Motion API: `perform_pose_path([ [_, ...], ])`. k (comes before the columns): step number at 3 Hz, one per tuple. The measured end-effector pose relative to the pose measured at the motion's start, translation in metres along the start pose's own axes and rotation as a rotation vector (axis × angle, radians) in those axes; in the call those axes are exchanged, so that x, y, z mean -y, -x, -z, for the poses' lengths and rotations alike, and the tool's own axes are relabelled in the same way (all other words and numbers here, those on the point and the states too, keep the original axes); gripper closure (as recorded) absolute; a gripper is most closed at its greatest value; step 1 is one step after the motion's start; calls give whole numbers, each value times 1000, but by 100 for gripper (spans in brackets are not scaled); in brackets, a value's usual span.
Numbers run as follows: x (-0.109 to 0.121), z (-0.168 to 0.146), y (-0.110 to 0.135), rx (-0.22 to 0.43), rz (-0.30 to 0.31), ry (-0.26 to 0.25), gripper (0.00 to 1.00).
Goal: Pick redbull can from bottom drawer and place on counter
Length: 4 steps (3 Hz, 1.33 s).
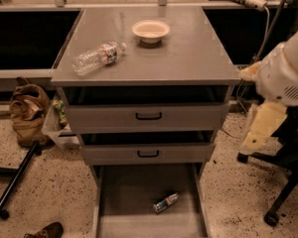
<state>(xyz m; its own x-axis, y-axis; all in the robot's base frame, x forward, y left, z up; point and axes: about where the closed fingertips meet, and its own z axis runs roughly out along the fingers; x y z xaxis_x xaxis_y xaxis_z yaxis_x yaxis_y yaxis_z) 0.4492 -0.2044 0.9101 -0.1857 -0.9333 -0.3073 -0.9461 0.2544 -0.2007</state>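
Gripper (253, 140), cream-coloured, hangs tip-down from the white arm beside the cabinet's right flank as the camera sees it, carrying nothing; whether it is spread or closed cannot be told from this angle. It is well apart from every task object, though the reach has already begun.

Redbull can (165, 203): lower than the gripper and to its left in the camera view, lying on its side on the floor of the bottom drawer (124, 192), askew to the drawer walls. The drawer is pulled fully out, presumably so the can may be reached from above (the low side walls leave it exposed).

Counter (188, 53): below gripper level and to its left, the intended resting place. On it, on the side away from the gripper, lies a clear water bottle (97, 57), also on its side; further back stands a shallow bowl (150, 30). The counter edge nearest the gripper is bare, a likely spot for the can.

Between counter and bottom drawer: upper drawer (188, 118) and middle drawer (188, 153), each with a black handle, both slightly ajar. They overhang the rear of the bottom drawer, so the descent probably has to come from the front.
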Motion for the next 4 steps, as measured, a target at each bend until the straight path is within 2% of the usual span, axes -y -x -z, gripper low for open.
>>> perform_pose_path([
  [1, -12, -81, -6, 24, -14, 39, 0],
  [2, -28, -161, -11, 18, -18, 85, 0],
  [3, -28, -161, -11, 18, -18, 85, 0],
  [4, -22, -187, -8, 66, -23, 85, 0],
])
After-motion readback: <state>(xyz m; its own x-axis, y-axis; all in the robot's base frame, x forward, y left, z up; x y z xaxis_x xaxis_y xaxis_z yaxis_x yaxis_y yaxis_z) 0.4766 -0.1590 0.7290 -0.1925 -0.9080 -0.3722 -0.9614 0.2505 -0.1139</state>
